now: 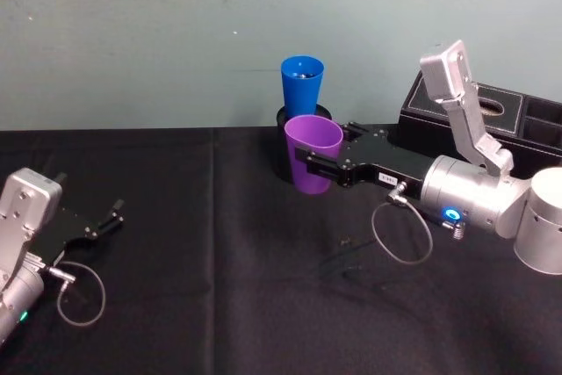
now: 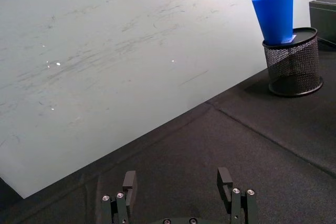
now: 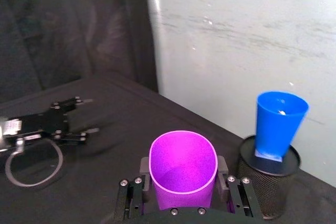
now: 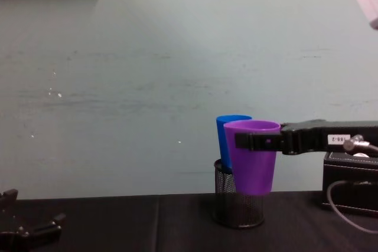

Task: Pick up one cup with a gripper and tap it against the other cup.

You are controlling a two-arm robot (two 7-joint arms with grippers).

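My right gripper (image 1: 307,162) is shut on the purple cup (image 1: 313,151), with a finger on each side of it, and holds it upright above the table. The blue cup (image 1: 301,85) stands upright on an upturned black mesh pen holder (image 1: 283,142) just behind it. In the right wrist view the purple cup (image 3: 182,169) sits between my fingers (image 3: 144,169), with a gap to the blue cup (image 3: 278,124). From the chest, the purple cup (image 4: 253,157) overlaps the blue cup (image 4: 227,140). My left gripper (image 1: 112,217) rests open on the table, far left.
A black cloth covers the table (image 1: 219,287). A black box (image 1: 492,116) stands at the back right behind my right arm. A pale wall runs close behind the mesh holder (image 4: 236,210). A cable loop hangs under the right wrist.
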